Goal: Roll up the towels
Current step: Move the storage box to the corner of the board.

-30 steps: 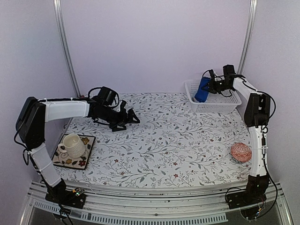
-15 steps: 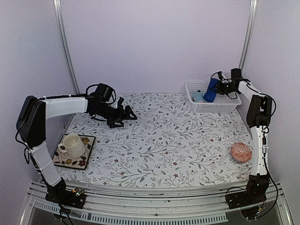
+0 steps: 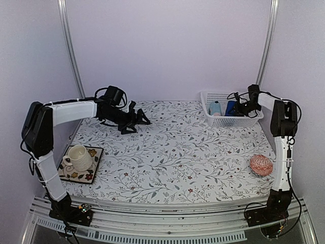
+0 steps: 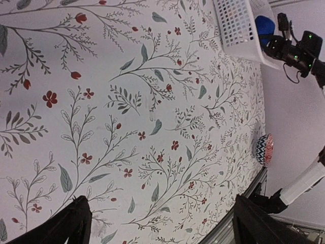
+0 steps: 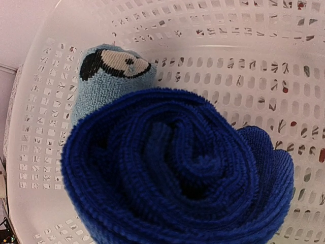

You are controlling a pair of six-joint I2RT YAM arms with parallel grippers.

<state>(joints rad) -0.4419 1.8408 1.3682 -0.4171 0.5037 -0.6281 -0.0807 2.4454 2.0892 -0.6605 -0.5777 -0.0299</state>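
The rolled royal-blue towel (image 5: 177, 173) was gripped by the clenched right tool (image 3: 237, 105) inside the white basket (image 3: 223, 121) at the desk's (image 3: 177, 152) far right corner, beside the rolled light-blue towel (image 5: 109, 71). The left tool (image 3: 138, 118) was held released above open desk, just left of centre.

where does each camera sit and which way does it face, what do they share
Top external: above and behind the bases, facing down over the table; left arm and right arm whole.
Left wrist: on left arm, facing across the table to the white basket and ball; its open claw at bottom.
Right wrist: on right arm, facing into the basket at the royal-blue towel and light-blue towel; no arm shows.
Shared: all see basket and royal-blue towel.
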